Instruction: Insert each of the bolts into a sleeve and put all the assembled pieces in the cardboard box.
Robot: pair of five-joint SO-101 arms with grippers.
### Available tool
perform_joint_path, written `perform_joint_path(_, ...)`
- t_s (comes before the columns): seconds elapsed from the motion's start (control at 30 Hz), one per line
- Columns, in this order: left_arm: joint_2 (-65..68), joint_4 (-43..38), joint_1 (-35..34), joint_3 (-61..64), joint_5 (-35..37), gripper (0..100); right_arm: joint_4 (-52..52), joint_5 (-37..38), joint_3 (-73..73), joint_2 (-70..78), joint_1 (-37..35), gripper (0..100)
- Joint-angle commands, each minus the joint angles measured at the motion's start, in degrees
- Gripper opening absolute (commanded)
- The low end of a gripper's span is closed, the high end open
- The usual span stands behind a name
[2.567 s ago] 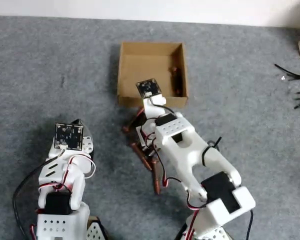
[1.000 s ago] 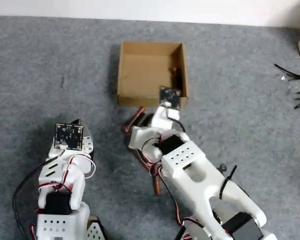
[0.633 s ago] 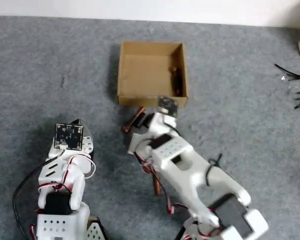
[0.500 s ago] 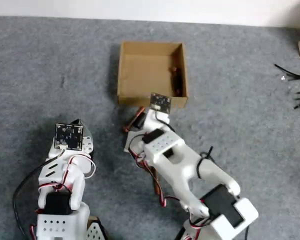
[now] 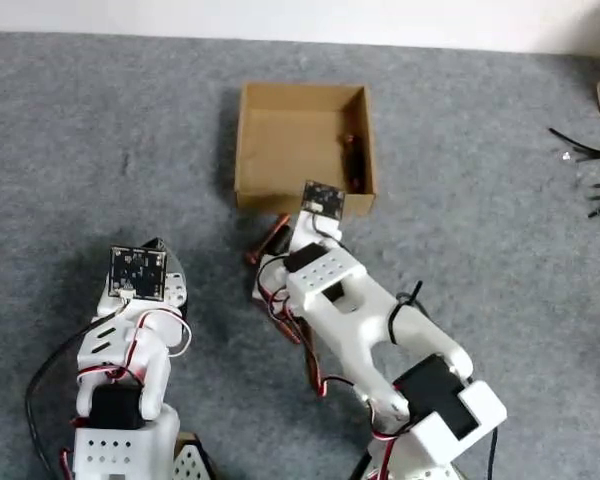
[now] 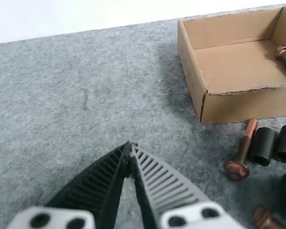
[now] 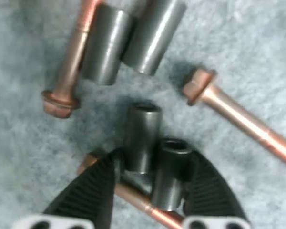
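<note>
Soft, even light, mild shadows.
The cardboard box (image 5: pixel 302 140) throws a faint shadow toward the table's (image 5: pixel 480 250) left edge; pale highlights streak the sleeves (image 7: pixel 105 47), with darker shade beneath them.

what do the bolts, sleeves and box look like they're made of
Bolts: metal, likely copper-plated steel; reddish-brown with a dull sheen on shank and flanged head.
Sleeves: dark grey metal tubes, probably steel; smooth, with soft highlights.
Box: plain brown cardboard; matte, with raw cut edges.
</note>
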Motion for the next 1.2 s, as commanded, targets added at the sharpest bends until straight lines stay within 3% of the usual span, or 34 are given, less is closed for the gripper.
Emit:
perform_joint_path(0.0, -0.6, -1.0, -0.2, -1.1, -0.2, 1, 0.0, 6.0, -1.5, 0.5, 0.1, 1.1)
perform_joint_path(0.53, -0.6, -1.1, -0.1, -1.1, -0.2, 1, 0.2, 7.3, -1.6, -0.7, 0.2, 0.3)
perform_joint_path(0.87, -0.6, -1.1, -0.1, -1.1, -0.2, 1, 1.1, 8.8, 3.6, -17.8, 1.3, 0.3)
perform_joint_path(1.17, -0.6, -1.1, -0.1, -1.1, -0.2, 1, 1.1, 20.0, 4.2, -21.2, 1.5, 0.3)
